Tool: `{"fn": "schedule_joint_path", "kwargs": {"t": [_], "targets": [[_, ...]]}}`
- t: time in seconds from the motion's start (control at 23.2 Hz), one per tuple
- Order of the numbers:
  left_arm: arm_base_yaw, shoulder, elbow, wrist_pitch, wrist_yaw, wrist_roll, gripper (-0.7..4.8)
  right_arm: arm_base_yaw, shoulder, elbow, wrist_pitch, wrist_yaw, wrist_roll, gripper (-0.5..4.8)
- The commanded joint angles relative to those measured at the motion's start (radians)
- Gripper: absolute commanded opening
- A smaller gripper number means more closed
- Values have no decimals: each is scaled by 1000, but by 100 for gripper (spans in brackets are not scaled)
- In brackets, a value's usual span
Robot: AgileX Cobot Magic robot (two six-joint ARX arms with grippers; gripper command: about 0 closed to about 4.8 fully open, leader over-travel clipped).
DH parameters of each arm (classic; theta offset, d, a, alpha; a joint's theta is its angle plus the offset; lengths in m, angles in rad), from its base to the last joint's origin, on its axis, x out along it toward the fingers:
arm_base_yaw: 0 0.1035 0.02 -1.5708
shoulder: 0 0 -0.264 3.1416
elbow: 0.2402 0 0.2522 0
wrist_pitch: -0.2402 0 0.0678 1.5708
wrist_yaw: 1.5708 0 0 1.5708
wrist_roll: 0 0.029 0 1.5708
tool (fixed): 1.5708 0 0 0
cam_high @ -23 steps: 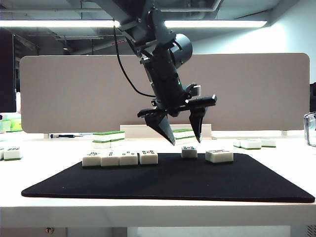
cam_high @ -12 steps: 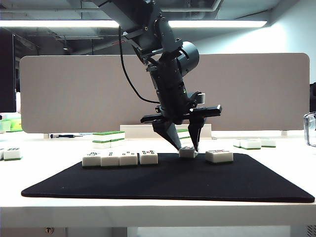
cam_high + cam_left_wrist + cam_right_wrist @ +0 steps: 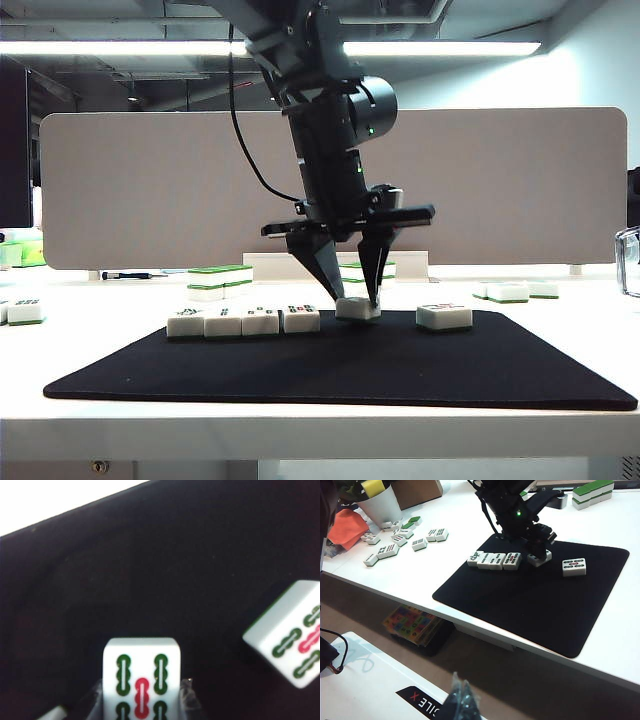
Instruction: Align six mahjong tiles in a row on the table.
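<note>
On the black mat [image 3: 340, 375], the left gripper [image 3: 350, 298] has dropped and pinched the fifth tile [image 3: 357, 309], now dragged towards the row of four [image 3: 243, 321]. The right gripper [image 3: 461, 700] hangs off the table, fingers together.

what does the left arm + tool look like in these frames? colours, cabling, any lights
Left arm: dark grey, matte, with a rounded cylindrical wrist housing, a small green light and a black cable looping off its side. Left tool: a black crossbar with two tapered black fingers; translucent fingertips in the wrist view. Right tool: dark, only partly visible.
</note>
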Motion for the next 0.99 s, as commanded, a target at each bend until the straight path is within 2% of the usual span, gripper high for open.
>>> {"fn": "schedule_joint_path", "kwargs": {"t": [0.04,0.17,0.43,0.52,0.56,0.6,0.78,0.82,0.86,0.95,0.99], "targets": [[3,-11,5,-32,50,-39,178,1,-12,3,16,1,-3,-1],[3,-11,4,-94,52,-38,178,1,-12,3,16,1,-3,-1],[3,-11,5,-89,66,-36,189,1,-12,3,16,1,-4,-1],[3,-11,5,-86,68,-32,214,1,-12,3,16,1,-4,-1],[3,-12,5,-87,68,-32,260,1,-12,3,16,1,-4,-1],[3,-21,5,-89,67,-31,275,1,-12,3,15,1,-3,-1],[-2,-69,5,-66,86,-26,273,1,-12,3,16,1,-3,-1],[-4,-74,5,-58,86,-25,268,1,-12,3,16,2,-3,-1],[-10,-74,5,-51,86,-15,240,1,-12,3,16,1,-3,-1],[-30,-62,4,-51,86,69,127,1,-12,3,16,2,-3,-1],[-34,-56,4,-52,87,91,106,1,-12,3,16,1,-3,-1]]}}
